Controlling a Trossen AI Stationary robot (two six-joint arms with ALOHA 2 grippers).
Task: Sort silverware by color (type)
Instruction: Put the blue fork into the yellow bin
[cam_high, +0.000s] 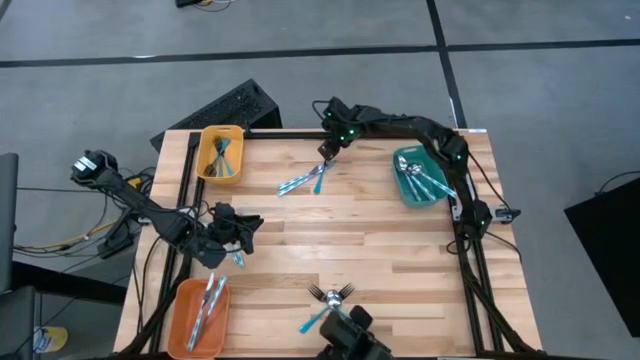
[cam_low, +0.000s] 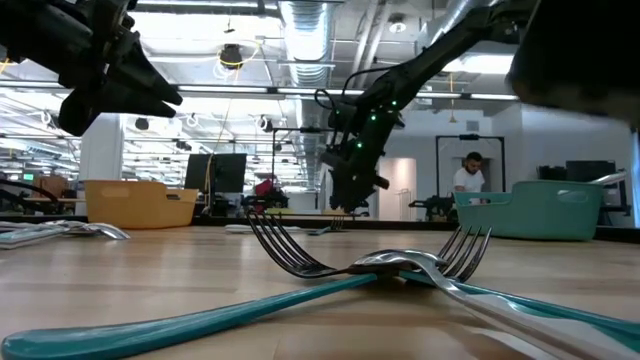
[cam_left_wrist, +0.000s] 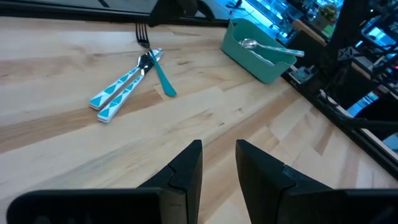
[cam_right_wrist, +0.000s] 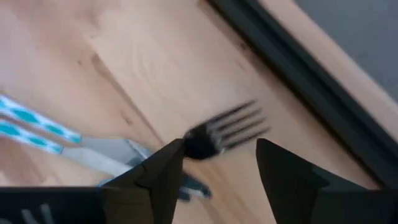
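The silverware has shiny heads and light-blue handles. A small heap (cam_high: 305, 180) lies on the table far of centre, with a fork's head (cam_right_wrist: 227, 132) at its far end. My right gripper (cam_right_wrist: 217, 163) hangs open just above that head, one finger on each side of it. Two crossed forks (cam_high: 328, 300) lie at the near edge. My left gripper (cam_left_wrist: 217, 163) hovers over the table's left part, open by a narrow gap with nothing between its fingers. A blue-handled piece (cam_high: 237, 258) lies beside it.
A yellow tray (cam_high: 204, 160) at the far left holds several pieces. An orange tray (cam_high: 182, 318) at the near left holds a few. A teal tray (cam_high: 406, 192) at the far right holds spoons. Bare wood lies across the table's middle and right.
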